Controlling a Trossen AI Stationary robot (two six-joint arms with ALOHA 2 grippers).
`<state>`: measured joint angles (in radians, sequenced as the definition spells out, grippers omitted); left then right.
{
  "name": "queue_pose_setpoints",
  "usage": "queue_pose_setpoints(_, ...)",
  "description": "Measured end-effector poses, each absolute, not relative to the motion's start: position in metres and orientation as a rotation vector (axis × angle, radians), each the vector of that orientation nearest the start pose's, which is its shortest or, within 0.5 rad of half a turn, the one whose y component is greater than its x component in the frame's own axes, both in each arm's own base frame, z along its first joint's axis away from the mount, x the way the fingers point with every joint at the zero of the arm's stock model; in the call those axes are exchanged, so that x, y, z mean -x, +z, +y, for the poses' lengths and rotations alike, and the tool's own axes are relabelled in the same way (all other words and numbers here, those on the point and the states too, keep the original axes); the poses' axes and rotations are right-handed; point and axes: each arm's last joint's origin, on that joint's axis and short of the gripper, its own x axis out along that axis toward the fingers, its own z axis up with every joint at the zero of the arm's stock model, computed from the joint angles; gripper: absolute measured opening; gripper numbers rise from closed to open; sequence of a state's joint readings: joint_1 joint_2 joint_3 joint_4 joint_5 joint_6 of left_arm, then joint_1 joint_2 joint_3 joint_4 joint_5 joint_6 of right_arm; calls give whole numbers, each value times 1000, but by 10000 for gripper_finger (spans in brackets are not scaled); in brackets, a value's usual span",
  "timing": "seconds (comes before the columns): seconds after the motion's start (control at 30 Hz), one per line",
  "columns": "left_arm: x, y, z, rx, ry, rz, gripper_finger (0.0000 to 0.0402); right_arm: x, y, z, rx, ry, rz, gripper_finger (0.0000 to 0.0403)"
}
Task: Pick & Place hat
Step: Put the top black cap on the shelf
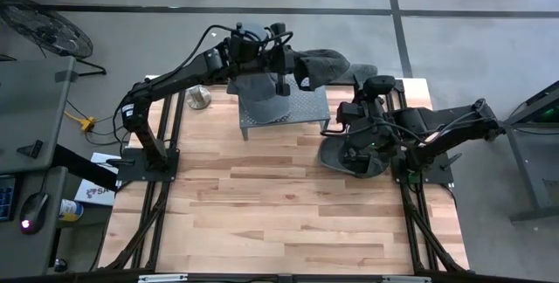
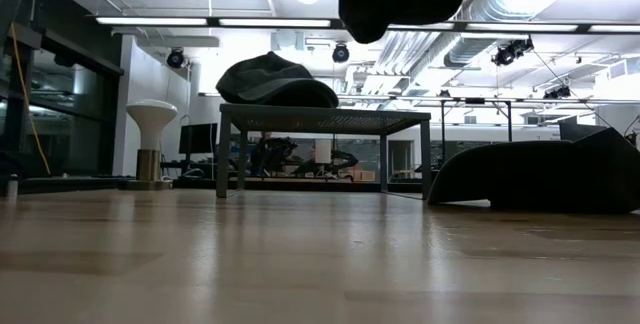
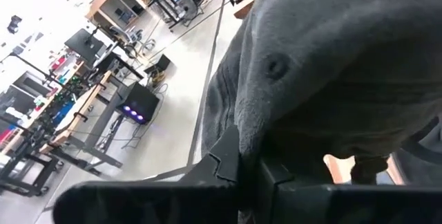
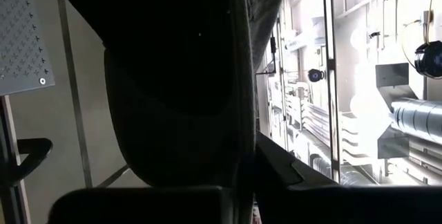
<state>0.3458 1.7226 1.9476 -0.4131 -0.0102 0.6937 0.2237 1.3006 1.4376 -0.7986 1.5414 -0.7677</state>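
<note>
The left pincer point(image 1: 297, 66) is pinched on a dark grey fabric hat point(image 1: 321, 63), holding it up in the air over the perforated metal stand point(image 1: 301, 106) at the bench's point(image 1: 279, 222) far side. The right pincer point(image 1: 349, 139), pressed together, is up in the air beside the same hat; another dark hat point(image 1: 354, 159) lies on the bench.

Hat point(image 3: 331, 65): matt grey cloth, soft weave. Table point(image 1: 288, 222): pale wood planks, smooth. Stand point(image 1: 310, 106): perforated grey metal.
</note>
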Motion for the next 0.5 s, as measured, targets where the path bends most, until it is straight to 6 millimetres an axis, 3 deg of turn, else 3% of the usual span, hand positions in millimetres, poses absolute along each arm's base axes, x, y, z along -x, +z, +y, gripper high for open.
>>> queue_pose_setpoints(0.5, -357, 459, 130, -632, 306, 309, 1, -232, 413, 35, 1117, -1067, 844, 64)
